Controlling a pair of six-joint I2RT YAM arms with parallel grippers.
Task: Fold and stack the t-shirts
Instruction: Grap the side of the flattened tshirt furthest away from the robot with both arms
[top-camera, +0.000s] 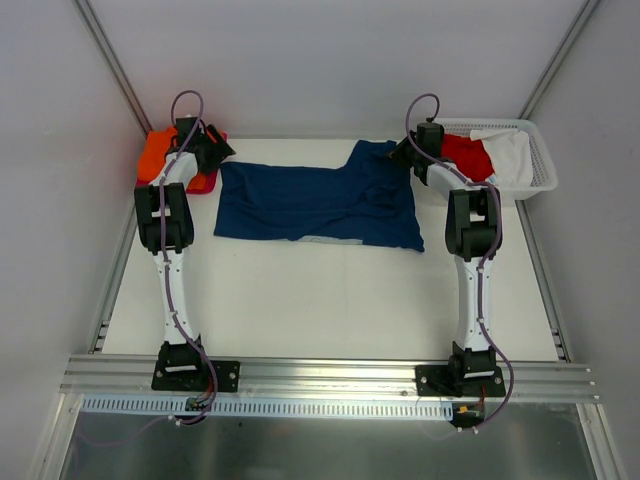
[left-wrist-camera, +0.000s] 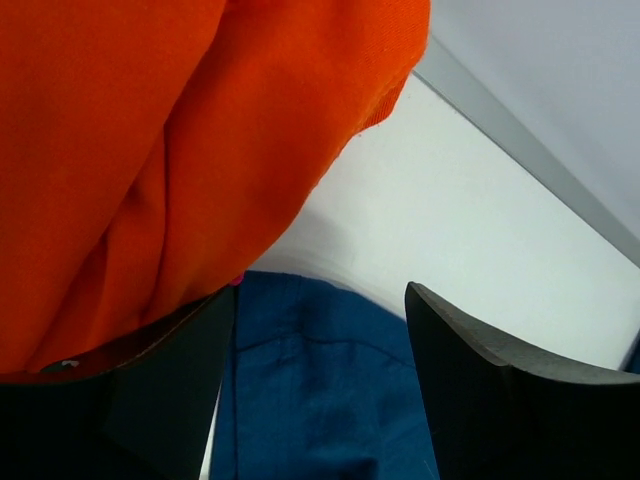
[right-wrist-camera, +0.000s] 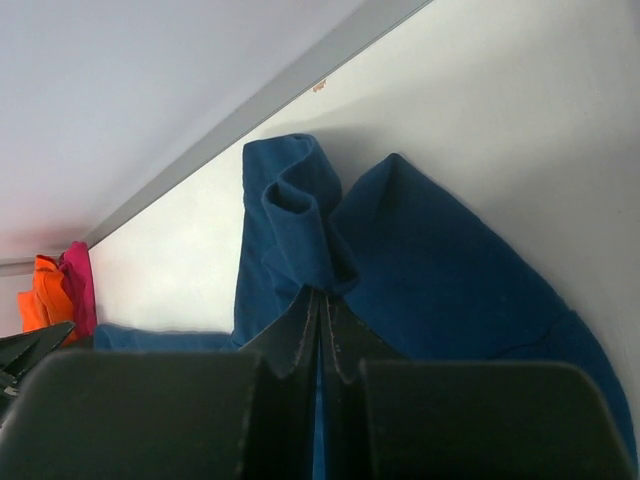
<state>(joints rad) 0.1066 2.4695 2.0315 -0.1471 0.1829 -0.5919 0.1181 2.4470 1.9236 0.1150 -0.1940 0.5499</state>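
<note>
A navy blue t-shirt (top-camera: 320, 205) lies spread across the back middle of the table. My right gripper (top-camera: 405, 150) is shut on its bunched far right corner, and in the right wrist view the fingertips (right-wrist-camera: 322, 295) pinch a fold of navy cloth (right-wrist-camera: 440, 280). My left gripper (top-camera: 215, 150) hovers at the shirt's far left corner, beside an orange t-shirt (top-camera: 155, 150). In the left wrist view its jaws (left-wrist-camera: 318, 295) stand apart with navy cloth (left-wrist-camera: 310, 390) lying between them. The orange t-shirt (left-wrist-camera: 150, 150) presses against the left finger (left-wrist-camera: 170, 390).
A magenta-pink shirt (top-camera: 205, 182) lies under the orange one at the far left. A white lattice basket (top-camera: 540, 170) at the back right holds a red shirt (top-camera: 465, 155) and a white shirt (top-camera: 510, 155). Grey walls close in the table at the back and both sides.
</note>
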